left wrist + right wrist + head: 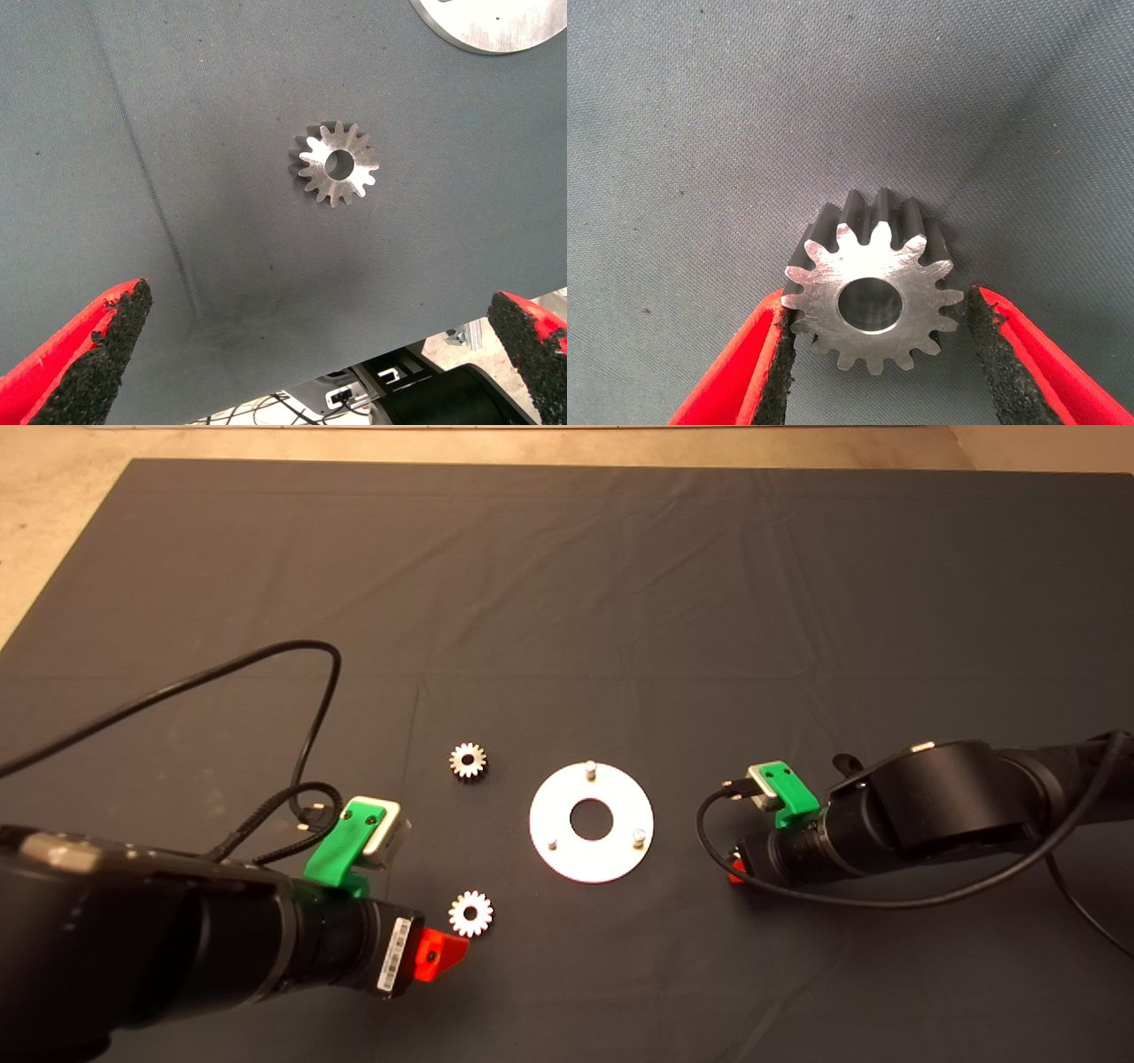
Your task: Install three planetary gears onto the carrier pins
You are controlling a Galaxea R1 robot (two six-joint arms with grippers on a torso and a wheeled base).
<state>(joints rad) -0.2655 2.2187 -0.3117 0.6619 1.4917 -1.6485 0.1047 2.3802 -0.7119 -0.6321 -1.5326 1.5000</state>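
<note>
Two toothed silver gears (pixel 468 761) (pixel 470 913) flat left of bare-pinned white disc (pixel 591 823); third gear (pixel 873 292) between red fingers (pixel 992 350)

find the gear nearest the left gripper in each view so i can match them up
Head view: gear lies flat on the mat, just beyond the left gripper, below-left of the disc.
Left wrist view: same gear, ahead of the open fingers.
Right wrist view: not in it.
Shared landmark: the disc's edge.

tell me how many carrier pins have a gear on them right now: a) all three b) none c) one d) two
b, the three carrier pins on the disc stand bare, two planetary gears lie on the mat and a third sits between the right gripper fingers.
</note>
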